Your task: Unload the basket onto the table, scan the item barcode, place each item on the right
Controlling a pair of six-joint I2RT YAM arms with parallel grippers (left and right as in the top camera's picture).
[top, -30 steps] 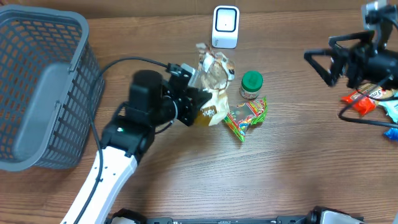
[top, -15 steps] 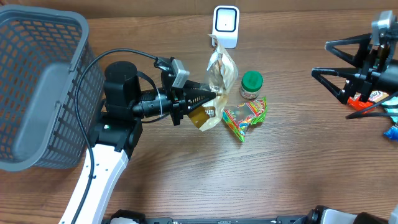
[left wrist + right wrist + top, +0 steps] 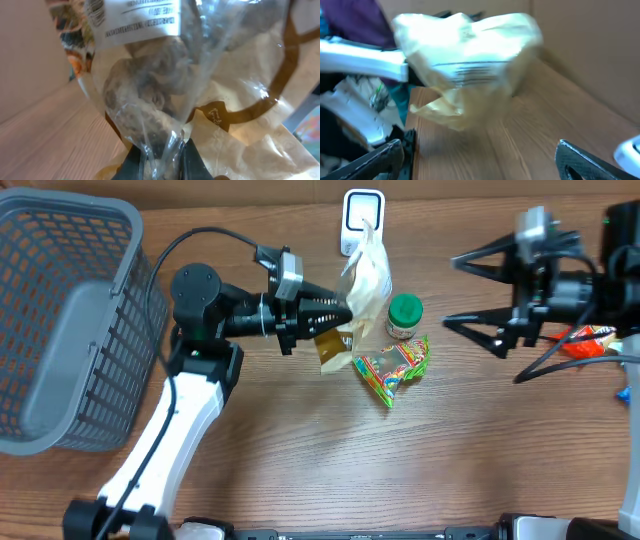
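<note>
Overhead, the grey mesh basket (image 3: 60, 320) sits at the far left of the wooden table (image 3: 300, 460). My left arm comes up from the near edge beside it and reaches rightward. My left gripper (image 3: 343, 312) is clamped tight on a snack bag (image 3: 368, 280), a clear and cream-coloured pouch with brown printing, pinched at its lower edge. The bag stands up from my fingers. Its upper end overlaps the bottom of the white scanner (image 3: 362, 210) at the far edge of the table; whether they touch I cannot tell from above. Just right of the bag stands a small jar with a green lid (image 3: 404, 312), and nearer to me a colourful foil packet (image 3: 395, 365) lies on the wood. Further right, my right gripper (image 3: 452, 292) hangs over the table with its fingers spread wide, pointing toward the bag and holding nothing. Beyond it, near the right edge, lies a red wrapper (image 3: 590, 340).

From my left wrist, the bag (image 3: 165, 90) fills the view. Its film is bunched between my two dark fingers (image 3: 131, 167) at the bottom, lumpy brown pieces show through the clear panel, and a white label (image 3: 140, 20) with printed lines sits at the top. From my right wrist, the bag (image 3: 470, 70) is blurred ahead of my open fingertips (image 3: 370, 162). Its printed label faces me, too smeared to read.
</note>
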